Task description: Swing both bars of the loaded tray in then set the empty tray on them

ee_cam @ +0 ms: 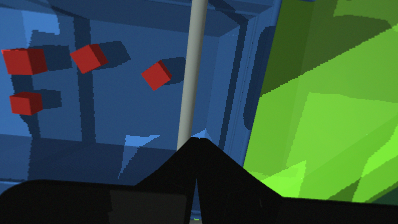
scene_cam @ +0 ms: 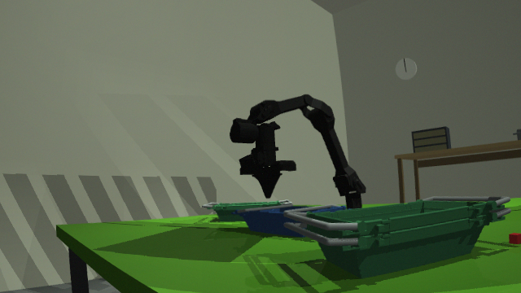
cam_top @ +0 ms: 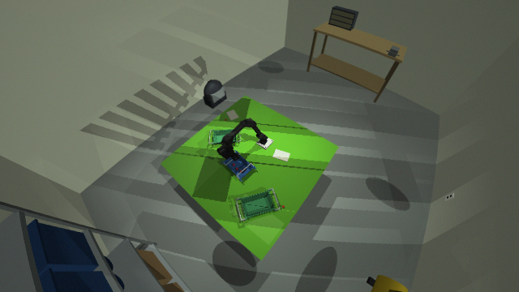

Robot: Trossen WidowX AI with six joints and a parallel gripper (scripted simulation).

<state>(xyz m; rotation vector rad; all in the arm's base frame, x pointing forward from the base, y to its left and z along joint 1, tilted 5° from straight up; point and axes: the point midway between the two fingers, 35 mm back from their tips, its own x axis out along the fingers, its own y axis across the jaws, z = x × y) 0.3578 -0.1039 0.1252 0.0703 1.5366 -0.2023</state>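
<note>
The loaded blue tray point(cam_top: 242, 161) point(scene_cam: 260, 225) point(ee_cam: 125, 100) stands on the table. Several red blocks lie on its floor, among them one block point(ee_cam: 156, 75) nearest the right end in the wrist view. A grey wire bar point(ee_cam: 191, 75) runs across the tray's top, inboard of that end. The arm partly hides the tray's other end, and I cannot tell how its bar stands. My gripper point(scene_cam: 267, 197) point(ee_cam: 197, 145) is shut and empty, its tips together above the tray, close beside the bar in the wrist view. A green tray point(cam_top: 221, 135) point(scene_cam: 229, 213) lies beyond, empty as far as I see.
Two nested green trays point(cam_top: 258, 204) point(scene_cam: 407, 240) stand toward the front, their bars sticking out past the ends. A small red block point(cam_top: 283, 207) point(scene_cam: 514, 238) lies beside them. A white sheet point(cam_top: 281, 155) lies near the arm's base.
</note>
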